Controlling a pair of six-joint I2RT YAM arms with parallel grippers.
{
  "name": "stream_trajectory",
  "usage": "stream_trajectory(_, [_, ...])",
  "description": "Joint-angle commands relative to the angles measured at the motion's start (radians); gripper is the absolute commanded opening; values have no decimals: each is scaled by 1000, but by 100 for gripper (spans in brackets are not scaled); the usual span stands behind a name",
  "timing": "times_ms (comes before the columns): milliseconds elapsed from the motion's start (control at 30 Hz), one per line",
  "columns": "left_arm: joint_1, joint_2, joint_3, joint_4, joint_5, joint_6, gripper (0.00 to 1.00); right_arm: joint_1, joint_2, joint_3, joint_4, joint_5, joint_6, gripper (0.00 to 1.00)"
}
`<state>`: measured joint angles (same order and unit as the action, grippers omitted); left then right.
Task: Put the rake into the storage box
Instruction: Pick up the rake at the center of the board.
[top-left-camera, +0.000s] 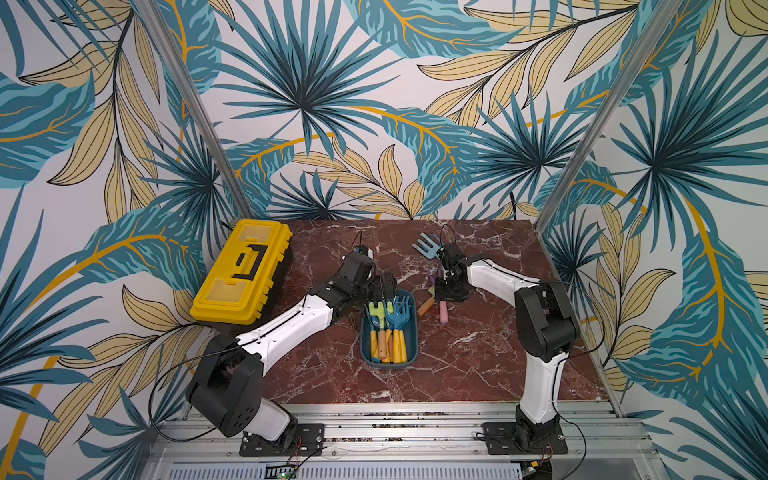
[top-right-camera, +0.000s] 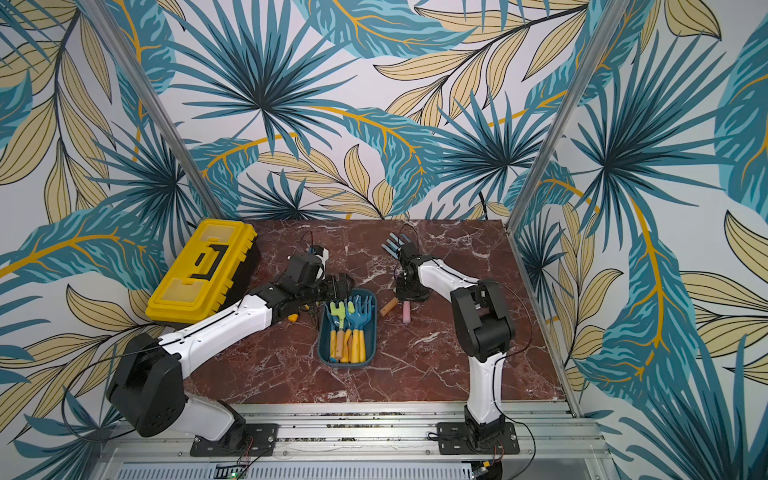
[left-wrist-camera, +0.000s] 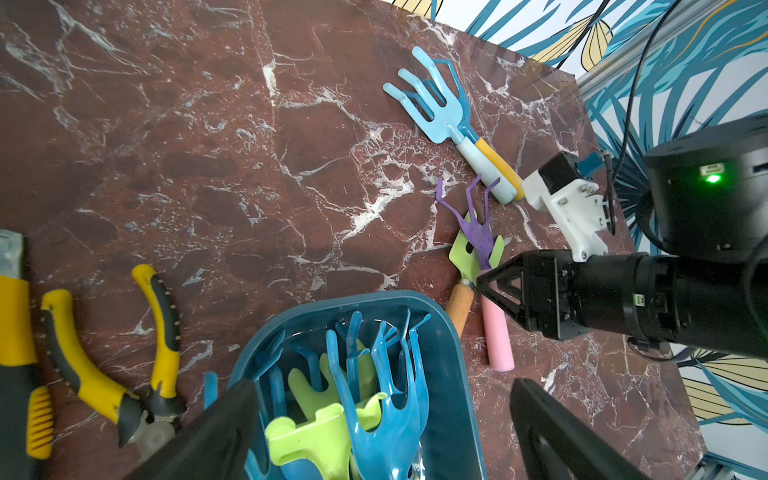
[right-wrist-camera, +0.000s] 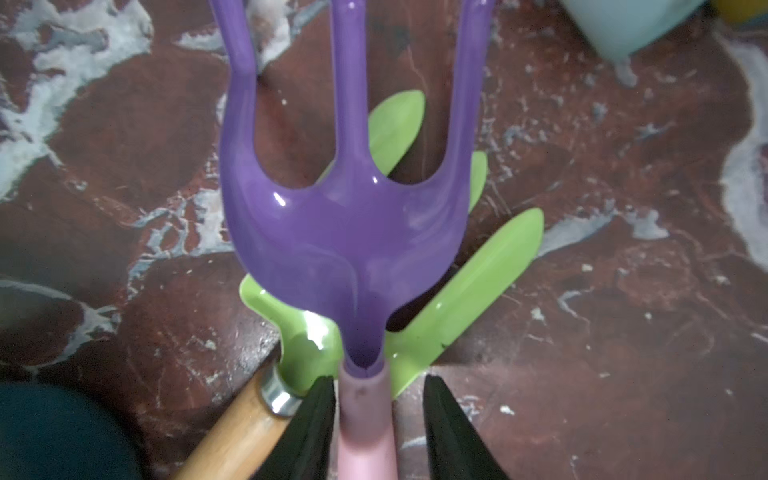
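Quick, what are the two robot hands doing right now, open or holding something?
Left gripper: open, empty, above the storage box.
Right gripper: open, fingers either side of the purple rake's pink handle, not clamped yet.

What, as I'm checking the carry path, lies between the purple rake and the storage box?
The wooden handle of the green tool, angling out from under the purple rake towards the storage box. The left wrist view shows it best.
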<state>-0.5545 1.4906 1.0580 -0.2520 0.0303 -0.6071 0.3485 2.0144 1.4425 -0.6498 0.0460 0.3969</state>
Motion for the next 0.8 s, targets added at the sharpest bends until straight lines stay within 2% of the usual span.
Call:
stream_trajectory(0, [6,4,-26,4,6,11,100,5,17,22,-34,29,-5,33])
stream_trajectory(200, [10,-9,-23,-9,3,9,100,6,-66,-4,-31,40,2,23])
stream_trajectory(433, [9,-70,-63,8,-16,-15,100,8,-252,-111,8,-1,17,22])
stream_trajectory(767, [10,-197,-174,29,-80,-54,100,82,-503,-310,74,-188,90,21])
